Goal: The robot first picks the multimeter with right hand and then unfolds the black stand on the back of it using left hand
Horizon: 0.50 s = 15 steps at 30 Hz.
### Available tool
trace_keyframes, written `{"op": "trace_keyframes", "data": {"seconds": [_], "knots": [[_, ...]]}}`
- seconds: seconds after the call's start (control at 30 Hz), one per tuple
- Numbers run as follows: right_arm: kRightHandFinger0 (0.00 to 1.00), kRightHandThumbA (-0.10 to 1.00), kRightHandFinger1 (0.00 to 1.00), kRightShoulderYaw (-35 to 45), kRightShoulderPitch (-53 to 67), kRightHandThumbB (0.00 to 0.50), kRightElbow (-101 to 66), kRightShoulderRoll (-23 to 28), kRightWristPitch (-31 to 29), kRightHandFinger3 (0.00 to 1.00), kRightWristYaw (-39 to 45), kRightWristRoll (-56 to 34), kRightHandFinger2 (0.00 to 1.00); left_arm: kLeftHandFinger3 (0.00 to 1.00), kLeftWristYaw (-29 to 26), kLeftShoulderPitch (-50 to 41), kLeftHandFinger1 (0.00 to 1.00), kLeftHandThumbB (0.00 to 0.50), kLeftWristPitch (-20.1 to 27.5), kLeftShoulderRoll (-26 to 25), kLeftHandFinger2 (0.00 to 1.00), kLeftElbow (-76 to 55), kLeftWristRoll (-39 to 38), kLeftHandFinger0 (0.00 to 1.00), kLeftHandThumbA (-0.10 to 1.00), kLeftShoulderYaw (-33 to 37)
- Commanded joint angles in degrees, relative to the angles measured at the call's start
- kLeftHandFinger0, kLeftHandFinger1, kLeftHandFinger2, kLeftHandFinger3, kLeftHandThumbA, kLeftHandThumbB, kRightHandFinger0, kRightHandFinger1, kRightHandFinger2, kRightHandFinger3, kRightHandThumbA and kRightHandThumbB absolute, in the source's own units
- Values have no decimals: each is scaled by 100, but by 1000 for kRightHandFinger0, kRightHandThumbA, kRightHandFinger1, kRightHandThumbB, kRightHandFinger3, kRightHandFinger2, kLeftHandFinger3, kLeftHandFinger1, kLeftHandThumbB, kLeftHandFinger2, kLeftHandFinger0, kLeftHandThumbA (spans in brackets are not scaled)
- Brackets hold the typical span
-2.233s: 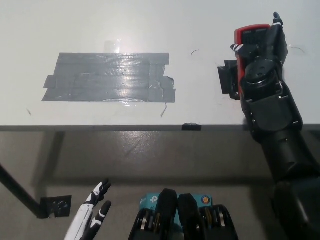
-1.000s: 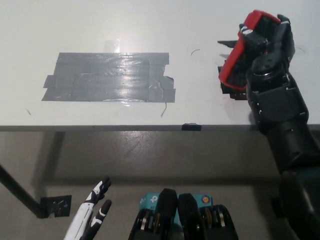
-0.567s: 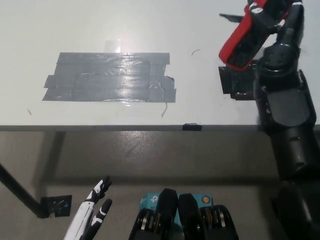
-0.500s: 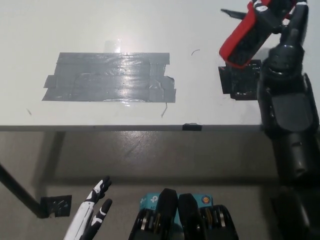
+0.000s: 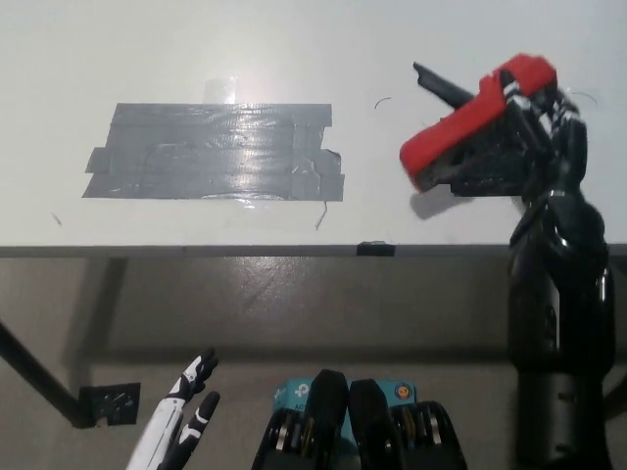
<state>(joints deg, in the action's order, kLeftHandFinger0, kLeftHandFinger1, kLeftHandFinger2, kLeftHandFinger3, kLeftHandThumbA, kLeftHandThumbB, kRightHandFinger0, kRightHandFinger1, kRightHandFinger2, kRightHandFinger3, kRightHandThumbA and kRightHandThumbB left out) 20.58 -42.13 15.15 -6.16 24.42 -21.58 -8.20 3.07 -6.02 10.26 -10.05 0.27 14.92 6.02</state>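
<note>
I log one red-cased multimeter, tilted and lifted over the right side of the white table, clasped in my black right hand. A patch of grey duct tape strips lies on the tabletop, well apart. My white left hand rests low at lower left, apparently empty with its fingers apart.

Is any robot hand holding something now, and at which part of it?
The right robot hand holds the red multimeter by its right end, lifted above the table. The left robot hand rests low, holding nothing.
</note>
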Motion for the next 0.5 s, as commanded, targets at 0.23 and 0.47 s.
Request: {"op": "trace_keyframes", "data": {"seconds": [0.23,0.47], "knots": [[0,-100,302,-204,-119,97,-2920,69,251,658,662,-5711,752,1000,-29,537,1000,121,221,-1,1000,-16,-119,1000,1000,-56],[0,-100,298,-520,334,124,-3595,229,251,954,783,-5821,731,1000,-268,837,1000,137,474,164,1000,15,-255,1000,1000,-197]]}}
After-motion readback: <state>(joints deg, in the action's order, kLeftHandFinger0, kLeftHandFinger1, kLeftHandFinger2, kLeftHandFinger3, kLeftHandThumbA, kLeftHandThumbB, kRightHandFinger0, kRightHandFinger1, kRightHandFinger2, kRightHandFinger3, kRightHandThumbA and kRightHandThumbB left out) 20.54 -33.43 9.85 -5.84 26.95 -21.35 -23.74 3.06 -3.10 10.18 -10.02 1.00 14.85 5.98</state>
